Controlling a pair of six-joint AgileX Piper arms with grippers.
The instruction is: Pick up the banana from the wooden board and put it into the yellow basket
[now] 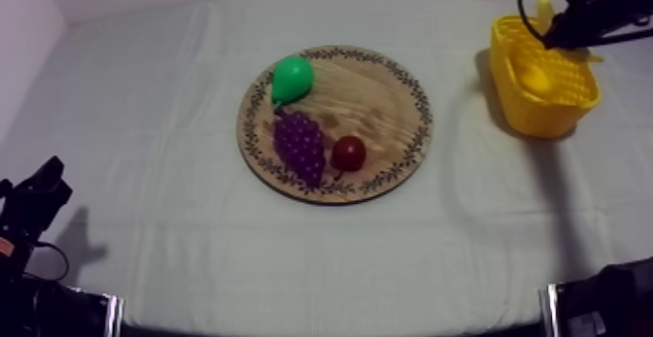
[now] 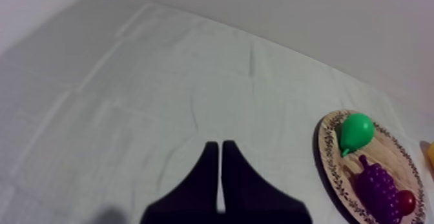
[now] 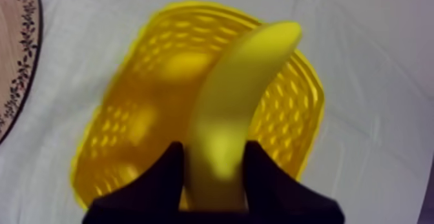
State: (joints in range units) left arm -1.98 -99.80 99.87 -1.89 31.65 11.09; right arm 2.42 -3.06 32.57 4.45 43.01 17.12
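Observation:
My right gripper (image 3: 214, 165) is shut on the yellow banana (image 3: 239, 104) and holds it right above the yellow basket (image 3: 129, 117). In the top view the right gripper (image 1: 568, 30) hangs over the basket (image 1: 539, 84) at the table's far right, with the banana's tip (image 1: 545, 11) poking up beside it. The round wooden board (image 1: 389, 93) lies mid-table. My left gripper (image 2: 221, 175) is shut on nothing, its fingers together as a wedge over bare cloth, and rests low at the left (image 1: 39, 195).
On the board lie a green pear (image 1: 292, 77), a bunch of purple grapes (image 1: 299, 145) and a small red fruit (image 1: 349, 152). The board's patterned rim (image 3: 19, 78) lies left of the basket. Open cloth surrounds the board.

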